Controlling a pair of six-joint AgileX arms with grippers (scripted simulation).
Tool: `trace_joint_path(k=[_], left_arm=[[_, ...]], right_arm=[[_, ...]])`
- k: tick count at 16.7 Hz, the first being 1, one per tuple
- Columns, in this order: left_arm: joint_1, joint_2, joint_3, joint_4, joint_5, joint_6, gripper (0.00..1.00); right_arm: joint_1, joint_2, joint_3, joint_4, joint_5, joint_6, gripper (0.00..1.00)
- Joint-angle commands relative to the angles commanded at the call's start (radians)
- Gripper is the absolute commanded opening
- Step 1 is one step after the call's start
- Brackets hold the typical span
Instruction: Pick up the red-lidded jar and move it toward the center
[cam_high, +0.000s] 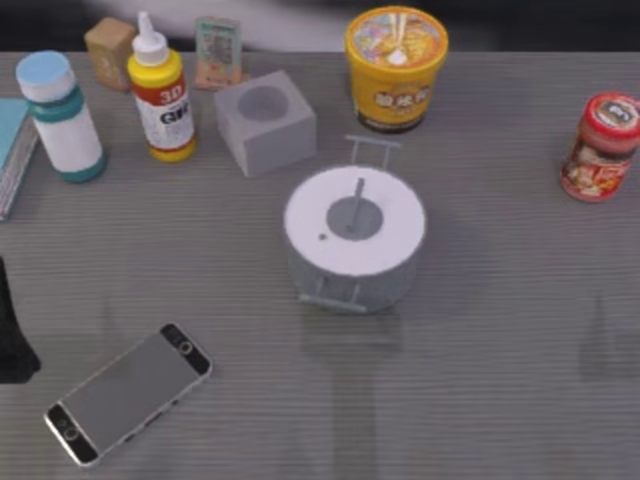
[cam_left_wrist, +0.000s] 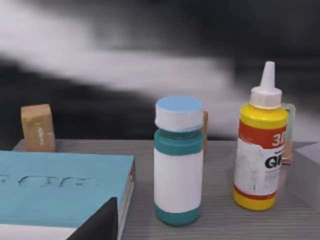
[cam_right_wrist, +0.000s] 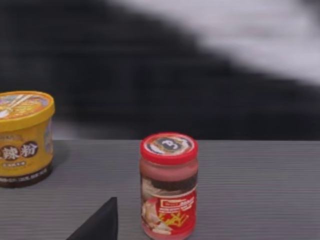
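Red-lidded jar (cam_high: 601, 146) found upright at the far right of the surface (cam_high: 500, 380), well apart from the centre and from every other item. Nearest neighbour: yellow noodle cup (cam_high: 396, 68), toward the back and to its left. Centre occupied by a grey pot with a white round lid; grey block with a round hole (cam_high: 265, 122) just behind that. Left side holds a yellow bottle with a white nozzle (cam_high: 160, 90), a teal bottle with a blue cap (cam_high: 60, 115), a blue book (cam_left_wrist: 60, 185) and a phone (cam_high: 128, 392).

Right wrist view: jar (cam_right_wrist: 169, 185) directly ahead, close, standing clear. Only a dark sliver of the right claw (cam_right_wrist: 97, 222) visible at the frame edge; released or clenched cannot be told. Not touching the jar. Left claw (cam_left_wrist: 97, 222) likewise a dark sliver in its wrist view, facing the teal bottle and book; state cannot be told. Left arm judged parked at the left edge.

Task judged not yet begun: jar not lifted.

Handling assessment: rigid body, probably glass under a printed wrap, so smooth and liable to slip; moderately heavy if full; breakable if dropped or tipped. Recommended hold: across the body just below the red lid, fingers on opposite sides, firm. Placement short of the lidded pot advised.
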Motion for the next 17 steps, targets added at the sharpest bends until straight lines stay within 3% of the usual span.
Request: trace_joint_path(k=[4, 8, 17], left_arm=[[0.0, 0.0, 0.0, 0.0, 0.0, 0.0, 1.0], [0.0, 0.0, 0.0, 0.0, 0.0, 0.0, 1.0], [0.0, 0.0, 0.0, 0.0, 0.0, 0.0, 1.0]], right_arm=[[-0.001, 0.026, 0.017, -0.022, 0.001, -0.003, 1.0], [-0.009, 0.198, 0.138, -0.159, 0.007, -0.023, 1.0], [-0.029, 0.95, 0.81, -0.699, 0.019, -0.137, 1.0]])
